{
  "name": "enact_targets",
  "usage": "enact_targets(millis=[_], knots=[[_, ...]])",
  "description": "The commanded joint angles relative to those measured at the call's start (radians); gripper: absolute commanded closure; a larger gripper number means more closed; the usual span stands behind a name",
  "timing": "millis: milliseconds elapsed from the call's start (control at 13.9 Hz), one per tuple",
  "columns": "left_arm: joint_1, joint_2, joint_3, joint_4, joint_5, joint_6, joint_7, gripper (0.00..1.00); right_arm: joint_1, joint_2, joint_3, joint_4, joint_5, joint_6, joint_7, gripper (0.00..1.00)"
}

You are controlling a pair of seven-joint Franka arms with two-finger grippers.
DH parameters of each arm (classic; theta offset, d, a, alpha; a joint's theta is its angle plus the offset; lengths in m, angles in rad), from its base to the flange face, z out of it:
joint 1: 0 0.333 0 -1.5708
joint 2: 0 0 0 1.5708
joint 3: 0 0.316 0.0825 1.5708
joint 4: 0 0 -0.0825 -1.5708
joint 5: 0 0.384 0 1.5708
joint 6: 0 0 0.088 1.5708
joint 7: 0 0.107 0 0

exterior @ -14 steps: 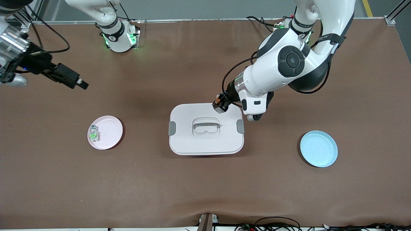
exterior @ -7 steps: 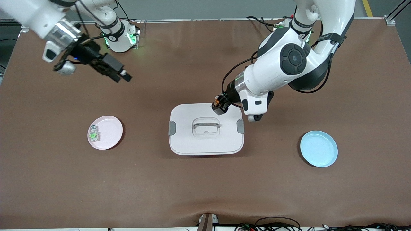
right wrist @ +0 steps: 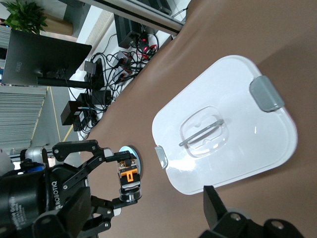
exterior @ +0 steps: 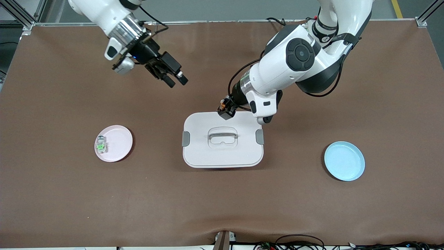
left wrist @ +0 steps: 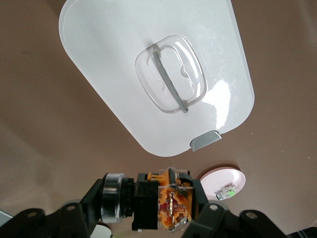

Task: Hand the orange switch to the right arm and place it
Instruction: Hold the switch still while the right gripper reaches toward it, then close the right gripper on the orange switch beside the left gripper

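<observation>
The orange switch [exterior: 224,106], a small black block with an orange middle, is held in the air by my partly closed left gripper [exterior: 226,108]. It hangs over the edge of the white lidded container [exterior: 201,152] farthest from the front camera. In the left wrist view the switch [left wrist: 166,202] fills the gap between the jaws. My right gripper [exterior: 176,82] is open and empty. It hangs over bare table toward the right arm's end, apart from the switch. The right wrist view shows the switch [right wrist: 128,179] in the left gripper, ahead of one of its own fingers [right wrist: 217,207].
A pink plate [exterior: 119,139] toward the right arm's end carries a pale block with a green middle [exterior: 101,145]. A light blue plate [exterior: 344,160] lies toward the left arm's end. The container's lid has a clear recessed handle [exterior: 222,136] and grey side clips.
My right arm has swung in from its end of the table toward the middle, gripper still open. My left arm has shifted the switch slightly toward the right arm.
</observation>
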Motion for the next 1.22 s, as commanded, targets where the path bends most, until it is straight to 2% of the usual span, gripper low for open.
enact_targets(millis=[0,215,718,1006,1077,1149], knots=[[-0.026,0.004,0.006,0.017,-0.010,0.001,-0.037,1.00,0.072,0.049,-0.011,-0.003,0.070,0.105,0.008,0.00],[-0.038,0.004,0.006,0.017,-0.010,0.001,-0.055,1.00,0.111,0.110,-0.011,0.006,0.073,0.184,0.006,0.00],[-0.063,0.007,0.008,0.017,-0.008,0.001,-0.068,1.00,0.140,0.244,-0.011,0.119,0.070,0.192,-0.009,0.00],[-0.064,0.007,0.008,0.017,-0.007,0.001,-0.069,1.00,0.145,0.259,-0.011,0.132,0.061,0.192,-0.018,0.00],[-0.064,0.007,0.008,0.017,-0.008,0.001,-0.068,1.00,0.151,0.259,-0.011,0.132,0.061,0.192,-0.018,0.02],[-0.064,0.007,0.008,0.017,-0.008,0.001,-0.068,1.00,0.154,0.261,-0.011,0.132,0.061,0.193,-0.018,0.11]])
